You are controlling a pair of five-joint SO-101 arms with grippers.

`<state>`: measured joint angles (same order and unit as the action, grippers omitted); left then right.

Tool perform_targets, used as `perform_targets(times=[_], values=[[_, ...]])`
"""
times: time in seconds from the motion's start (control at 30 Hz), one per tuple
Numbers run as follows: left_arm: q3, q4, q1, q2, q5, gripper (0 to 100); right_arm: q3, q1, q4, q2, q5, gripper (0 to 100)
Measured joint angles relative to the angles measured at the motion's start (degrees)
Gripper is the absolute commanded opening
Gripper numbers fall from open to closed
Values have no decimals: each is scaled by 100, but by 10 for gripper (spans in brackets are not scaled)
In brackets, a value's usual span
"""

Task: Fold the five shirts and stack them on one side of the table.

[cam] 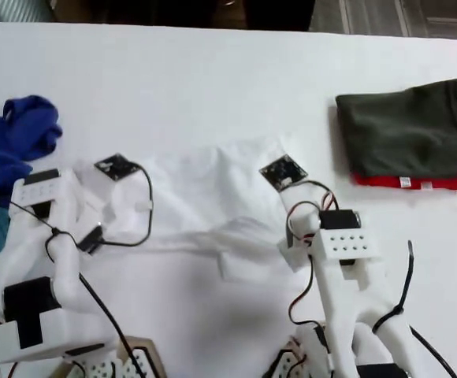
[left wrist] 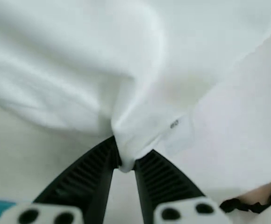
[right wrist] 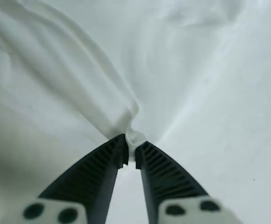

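Left end effector (left wrist: pixel 126 163) on crosswise shirt (cam: pixel 205 197)

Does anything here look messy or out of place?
The blue shirt lies crumpled at the edge of the table, unlike the dark green shirt folded on the red shirt. The white shirt bunches where the left gripper and right gripper pinch it.

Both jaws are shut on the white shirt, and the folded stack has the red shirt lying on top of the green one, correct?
No: the high view shows the dark green shirt lying on top, the red shirt beneath it. Both arms' jaws are shut on the white shirt, as you say.
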<state>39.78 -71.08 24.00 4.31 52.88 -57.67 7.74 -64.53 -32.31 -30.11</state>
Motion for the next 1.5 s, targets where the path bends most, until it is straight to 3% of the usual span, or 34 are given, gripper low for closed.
perform_targets(times=[0.13, 0.37, 0.47, 0.53, 0.67, 0.9, 1.23, 1.5], values=[[-571, -765, 114, 0, 0, 177, 9, 0, -220, 0, -18, 167], [-2716, -2119, 668, 0, 360, 175, 1064, 0, -589, 0, 62, 142], [-3780, -2321, 782, 0, 246, 34, 1837, 0, -642, 0, 545, 108], [-4097, -2321, 756, 0, -70, 43, 2347, 0, -615, 0, 932, 5], [-3903, -1785, 290, -53, -1222, 26, 2892, 70, 70, 211, 1486, 19], [-3358, -475, -510, -1240, -2716, 24, 3024, 554, 1389, 2242, 1582, 20], [-3358, 510, -255, -2760, -2945, 24, 4018, 554, 1547, 4809, 1582, 20], [-3930, 536, 229, -3095, -2954, 24, 4466, 35, 1547, 5187, 1591, 20]])
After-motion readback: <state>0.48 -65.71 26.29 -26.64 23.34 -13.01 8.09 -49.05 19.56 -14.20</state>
